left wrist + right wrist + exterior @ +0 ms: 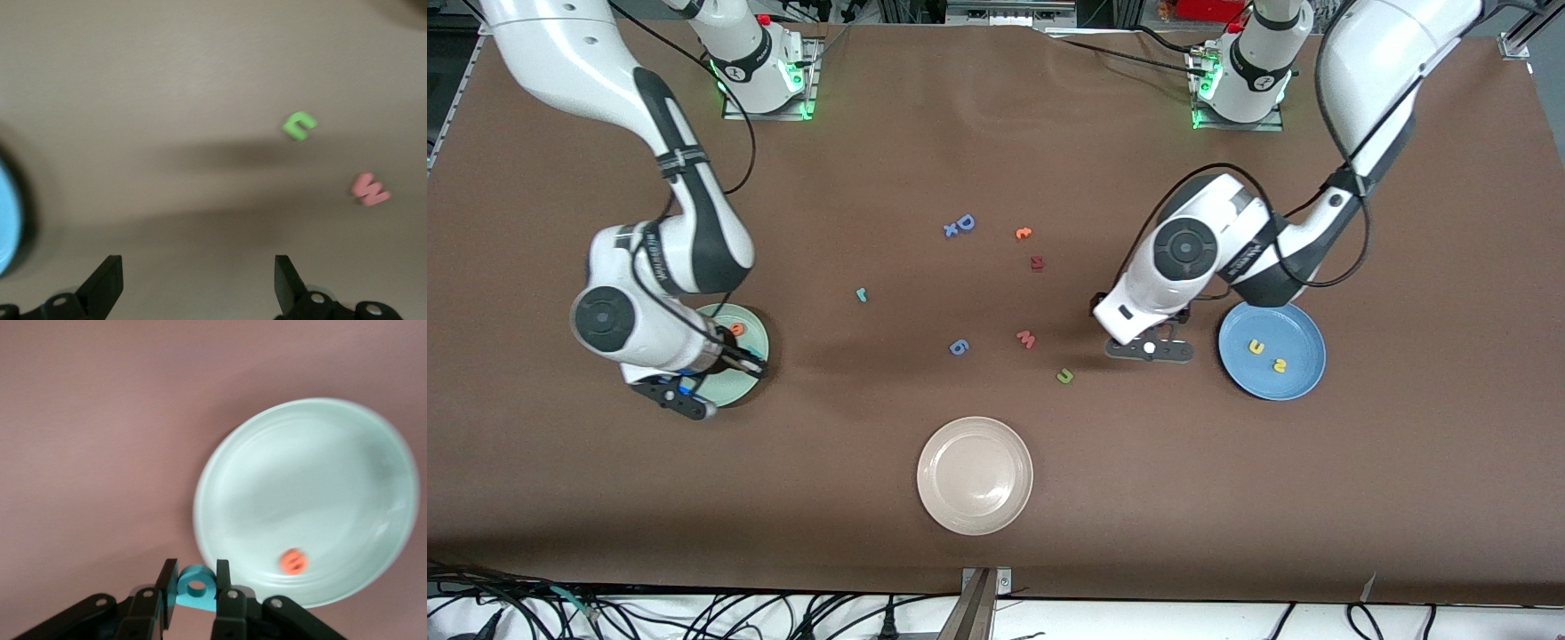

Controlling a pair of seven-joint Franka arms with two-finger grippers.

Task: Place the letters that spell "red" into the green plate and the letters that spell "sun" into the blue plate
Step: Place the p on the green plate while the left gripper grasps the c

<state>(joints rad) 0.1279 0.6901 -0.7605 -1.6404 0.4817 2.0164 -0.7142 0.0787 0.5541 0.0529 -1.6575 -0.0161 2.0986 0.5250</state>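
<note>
The teal "d" [195, 588] is pinched by the right end effector [193, 590] over the green plate's [267, 487] rim (orange "e" [293, 561] inside). The left end effector [198, 283] is spread wide, empty, near the olive "n" [299, 125].

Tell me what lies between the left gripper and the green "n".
Nothing: in the left wrist view, only bare brown table separates the open left gripper from the green "n". The pink "w" lies off to one side, beside the "n".
</note>
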